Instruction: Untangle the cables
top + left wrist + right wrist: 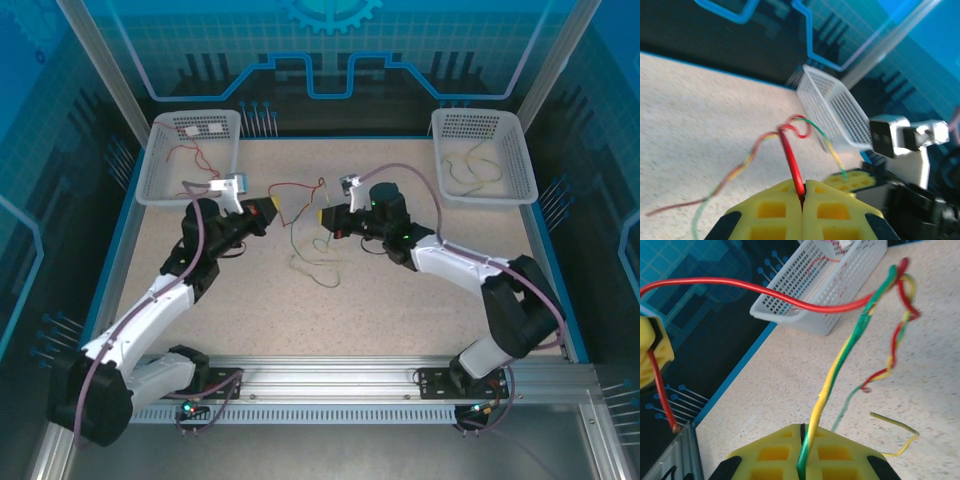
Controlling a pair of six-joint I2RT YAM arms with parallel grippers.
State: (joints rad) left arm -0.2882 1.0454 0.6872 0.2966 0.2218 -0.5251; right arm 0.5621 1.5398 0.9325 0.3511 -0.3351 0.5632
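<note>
While the thin, glossy cables are hanging in a loose twist just toward 12 o'clock from the middle of the speckled beige tabletop, two tools are facing each other across them. The left tool, at 9 o'clock of the knot, is pressing its blocky yellow, waffle-patterned pads fully together on a smooth red cable. That cable is arching up from the seam into a small loop where red, green and yellow strands are winding round one another. The right tool, at 3 o'clock of the knot, is also clamped tight, its matching yellow pads pinching a green-and-yellow cable that is rising toward 1 o'clock in the right wrist view into the same braid. Slack ends are trailing down onto the tabletop toward 6 o'clock. Two white perforated plastic baskets are sitting at the far corners, the left basket at 10 o'clock holding red wire and the right basket at 2 o'clock holding pale yellow-green wire.
</note>
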